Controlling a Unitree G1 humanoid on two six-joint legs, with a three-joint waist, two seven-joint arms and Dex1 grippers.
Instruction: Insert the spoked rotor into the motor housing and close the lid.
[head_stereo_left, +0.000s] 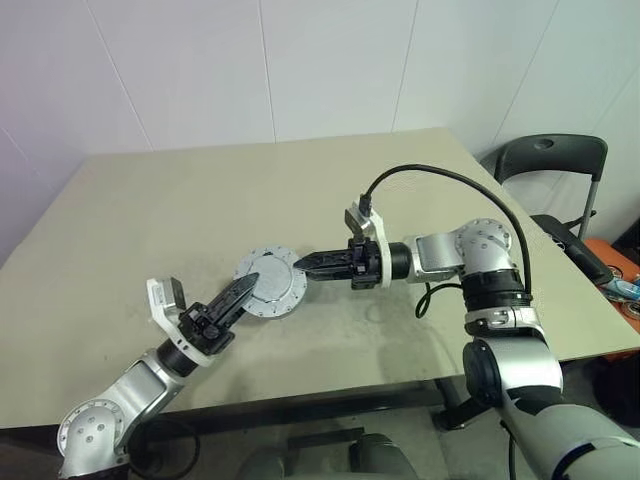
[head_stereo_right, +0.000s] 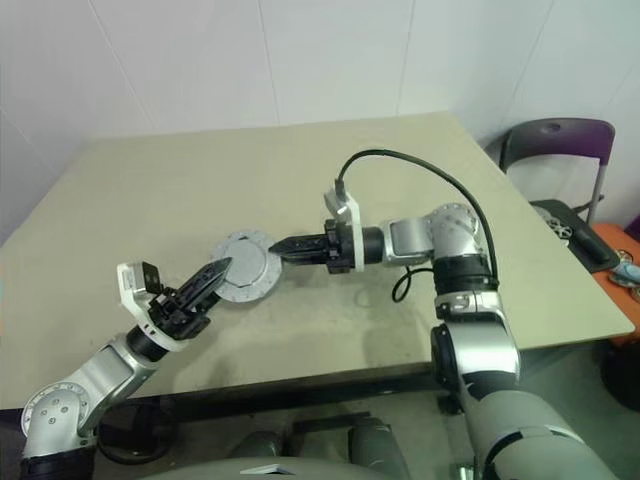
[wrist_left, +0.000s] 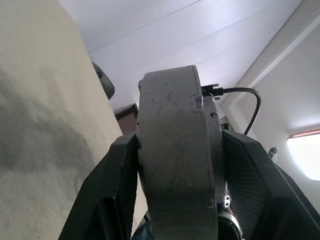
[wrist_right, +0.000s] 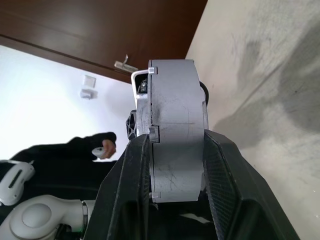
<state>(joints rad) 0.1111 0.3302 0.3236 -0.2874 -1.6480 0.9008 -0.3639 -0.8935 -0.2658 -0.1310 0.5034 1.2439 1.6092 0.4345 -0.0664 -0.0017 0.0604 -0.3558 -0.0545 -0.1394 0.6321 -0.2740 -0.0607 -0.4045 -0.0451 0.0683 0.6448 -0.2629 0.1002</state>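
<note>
Left claw (head_stereo_left: 243, 292) reaches up from the near edge of the worktop (head_stereo_left: 150, 220) and has its two black fingers (wrist_left: 117, 185) set either side of the motor housing (head_stereo_left: 270, 282); in the left wrist view one finger lies against the grey wall, while whether the other presses on the far face I cannot tell, so its grasp stays uncertain. Just beyond, the round grey housing is held above the worktop, roughly flat-face up as seen from the head, with the lid (wrist_right: 147, 145) seated on it as a thinner notched layer along one face. No spoked rotor can be made out, the closed body hiding its inside. From the opposite side the right claw (head_stereo_left: 308, 266) comes in level, pointing toward the robot's left, and is clenched on the housing, its fingers (wrist_right: 132, 185) pressing both flat faces. Farther back, a black cable (head_stereo_left: 450, 178) arcs over the right forearm. Off the far right corner stands a dark chair (head_stereo_left: 550, 160). The right wrist view catches a person's hand (wrist_right: 104, 145) holding a small white object.
</note>
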